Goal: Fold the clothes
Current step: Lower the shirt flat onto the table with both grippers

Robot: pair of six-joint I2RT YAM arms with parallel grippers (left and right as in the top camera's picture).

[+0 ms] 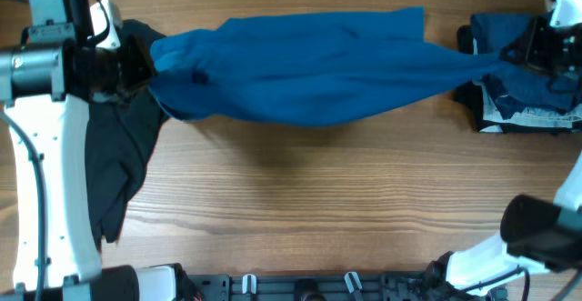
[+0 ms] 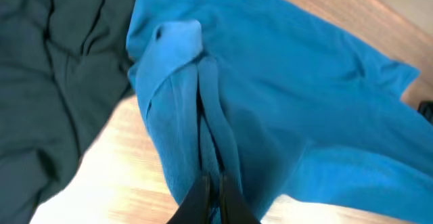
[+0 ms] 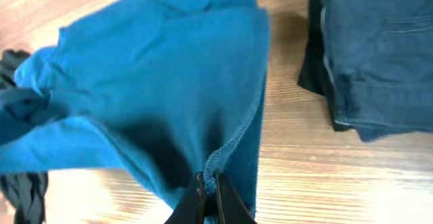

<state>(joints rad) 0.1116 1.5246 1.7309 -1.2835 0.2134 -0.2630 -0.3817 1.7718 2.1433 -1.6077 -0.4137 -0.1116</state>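
The medium-blue shirt [image 1: 309,65] hangs stretched between my two grippers above the far part of the table. My left gripper [image 1: 145,65] is shut on its bunched left end, seen in the left wrist view [image 2: 213,183] pinching a fold of blue cloth [image 2: 270,102]. My right gripper [image 1: 505,57] is shut on the shirt's stitched hem at the right end, seen in the right wrist view [image 3: 210,187] with the blue shirt [image 3: 162,82] spreading away from it. A black garment [image 1: 123,146] lies crumpled under the left arm.
A stack of folded dark blue and black clothes [image 1: 527,83] with a light grey piece sits at the far right; it also shows in the right wrist view [image 3: 379,48]. The black garment [image 2: 47,82] fills the left of the left wrist view. Arm bases line the near edge.
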